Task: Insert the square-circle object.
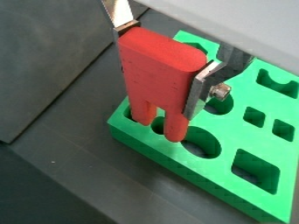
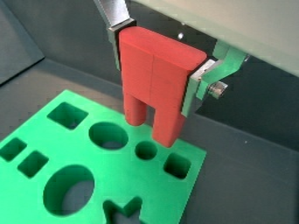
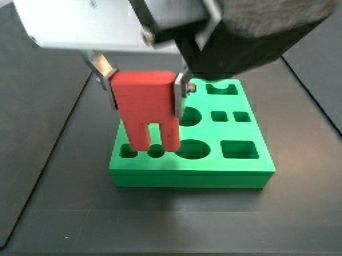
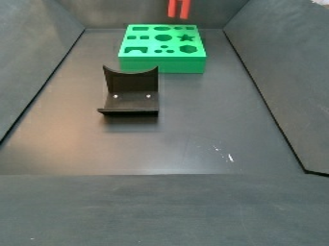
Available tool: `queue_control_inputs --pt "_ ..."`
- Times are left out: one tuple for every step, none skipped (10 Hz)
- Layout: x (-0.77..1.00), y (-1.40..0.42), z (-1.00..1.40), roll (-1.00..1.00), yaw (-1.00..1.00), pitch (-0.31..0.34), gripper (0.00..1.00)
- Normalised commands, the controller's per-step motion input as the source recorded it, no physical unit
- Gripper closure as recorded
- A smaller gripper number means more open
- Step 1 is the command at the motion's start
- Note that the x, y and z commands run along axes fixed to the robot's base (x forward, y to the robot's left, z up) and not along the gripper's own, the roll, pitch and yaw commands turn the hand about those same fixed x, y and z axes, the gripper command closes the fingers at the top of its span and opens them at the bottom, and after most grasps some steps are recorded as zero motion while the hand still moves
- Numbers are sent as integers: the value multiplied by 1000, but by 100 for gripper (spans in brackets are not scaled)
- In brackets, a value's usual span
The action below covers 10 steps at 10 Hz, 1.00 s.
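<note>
Nearest to us in a side view stood the fixture [image 4: 129,92], alone on the dark floor [image 4: 167,144], well apart from the green board [image 4: 164,46] at the far end. We saw the gripper [image 1: 162,54] above that board, its fingers [image 1: 208,86] clenched on the square-circle object [image 1: 160,77], held upright with both legs pointing down. In one side view the red piece [image 3: 146,106] hung over the board's [image 3: 241,173] near-left corner, its leg tips close to the holes there; we could not tell whether they had entered.
</note>
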Motion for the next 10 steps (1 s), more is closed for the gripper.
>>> queue_control_inputs --pt "0 29 -371 343 31 54 100" --pt "-37 0 -154 500 0 109 100" --pt "-160 -14 -74 500 37 91 100" --pt "-254 -54 -174 500 94 40 100" --pt "-331 0 -331 453 226 0 100" --pt "-140 0 -334 216 343 0 100" --pt "0 0 -377 -57 331 0 100" --pt "26 0 -417 -100 206 6 100" --pt "80 0 -380 -230 0 14 100" --pt "71 0 -300 -324 0 0 100"
